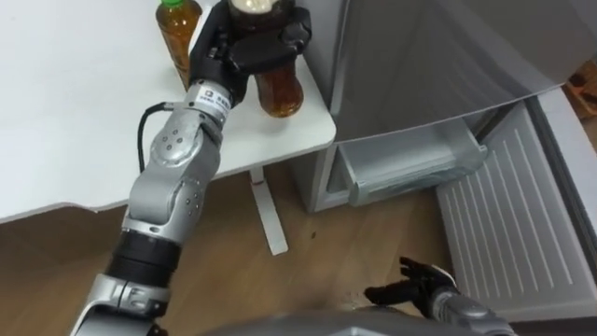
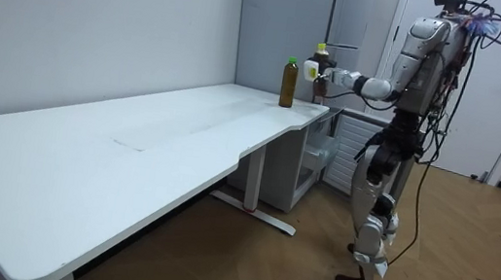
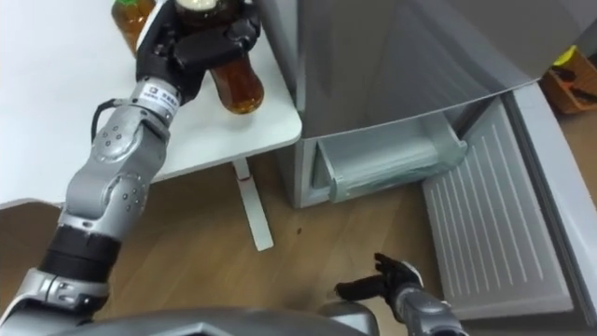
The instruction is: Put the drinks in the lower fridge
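- Brown drink bottle [image 1: 280,93] sat at the top centre of the left eye view, over the near corner of the white table [image 1: 75,121]; whether its base touched the tabletop could not be told.
- The left hand [image 1: 250,45] was wrapped round the bottle's upper part, with dark fingers curled round it below the cap, and the amber lower body showed beneath.
- A second drink bottle [image 1: 177,33], amber with a green cap, stood upright on the table just to the upper left of the held one.
- Right of the table corner stood the grey fridge [image 1: 420,56], filling the upper right of the frame.
- Its lower door [image 1: 508,219] was swung open at the right, ribbed white inner face showing, and a clear drawer [image 1: 410,168] was exposed in the lower compartment.
- The right hand [image 1: 418,284] hung low at the bottom centre-right above the wooden floor [image 1: 308,252], with loose fingers holding nothing.
- In the room view, the robot stood at the table's far corner beside the fridge.
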